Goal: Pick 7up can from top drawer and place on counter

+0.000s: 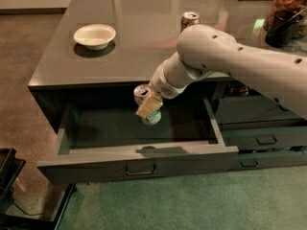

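The 7up can (152, 116), green and white with a silver top, hangs tilted in my gripper (148, 105) above the open top drawer (139, 162). The gripper is shut on the can, its tan finger (148, 106) lying across the can's side. The can is just below the front edge of the counter (134, 32) and has left the drawer floor. My white arm (240, 66) reaches in from the right over the counter's front edge.
A white bowl (95, 35) sits on the counter at the left. A gold-brown can (190, 19) stands behind my arm. A dark container (283, 25) is at the back right. Narrower closed drawers (261, 140) are on the right.
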You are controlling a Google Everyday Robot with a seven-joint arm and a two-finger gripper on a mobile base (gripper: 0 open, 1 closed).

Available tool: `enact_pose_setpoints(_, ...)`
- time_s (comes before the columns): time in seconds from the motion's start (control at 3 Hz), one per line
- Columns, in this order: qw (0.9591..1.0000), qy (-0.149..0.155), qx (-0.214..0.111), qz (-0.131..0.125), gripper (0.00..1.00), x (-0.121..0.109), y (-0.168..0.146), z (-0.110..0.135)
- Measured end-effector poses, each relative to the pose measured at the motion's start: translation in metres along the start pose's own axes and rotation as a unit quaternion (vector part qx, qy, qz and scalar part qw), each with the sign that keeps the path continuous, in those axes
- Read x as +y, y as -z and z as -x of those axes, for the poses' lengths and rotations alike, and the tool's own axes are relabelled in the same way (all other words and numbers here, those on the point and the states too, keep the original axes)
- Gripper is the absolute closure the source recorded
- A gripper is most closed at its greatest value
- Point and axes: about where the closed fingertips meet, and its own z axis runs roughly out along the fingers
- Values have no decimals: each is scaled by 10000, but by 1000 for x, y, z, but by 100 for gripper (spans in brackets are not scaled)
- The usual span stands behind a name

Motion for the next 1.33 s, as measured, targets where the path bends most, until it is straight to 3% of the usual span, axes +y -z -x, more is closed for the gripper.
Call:
enact_pose_setpoints(0.67,10000,36,26,10,100,-2,19,12)
enact_pose_setpoints(1.33,9990,277,245,-255,100,-39,95,77)
